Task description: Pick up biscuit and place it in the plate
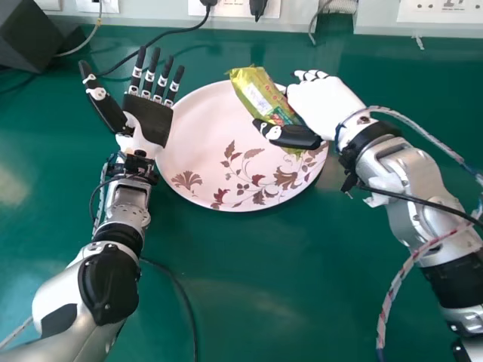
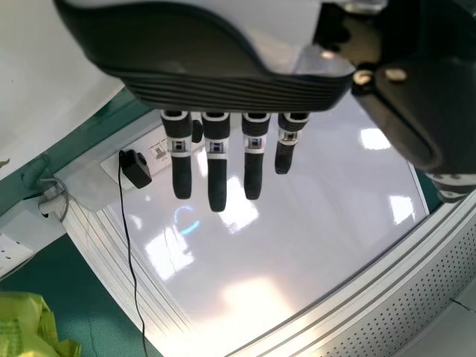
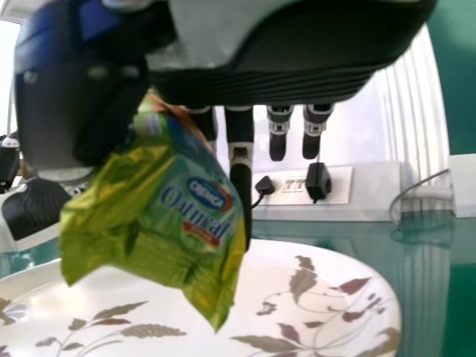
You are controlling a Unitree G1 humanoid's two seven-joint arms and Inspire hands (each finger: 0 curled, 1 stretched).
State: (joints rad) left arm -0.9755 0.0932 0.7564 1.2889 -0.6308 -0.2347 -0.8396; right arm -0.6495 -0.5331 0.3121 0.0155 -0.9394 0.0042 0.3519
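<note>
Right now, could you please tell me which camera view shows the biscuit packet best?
The right wrist view: the biscuit packet is close, its printed face towards the camera. The head view shows it smaller, in the right hand over the plate; the left wrist view catches part of it.

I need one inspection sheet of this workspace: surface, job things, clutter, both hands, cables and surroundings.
Surface: green table, glossy, with light reflections.
Job's things: yellow-green biscuit packet held tilted over the patterned plate, not released.
Clutter: dark box-like object at the far left corner.
Left hand: open beside the plate's left side, palm up.
Right hand: pinching the packet.
Cables: black cable beside the left arm; braided cable along the right arm.
Surroundings: wall sockets behind the table.
</note>
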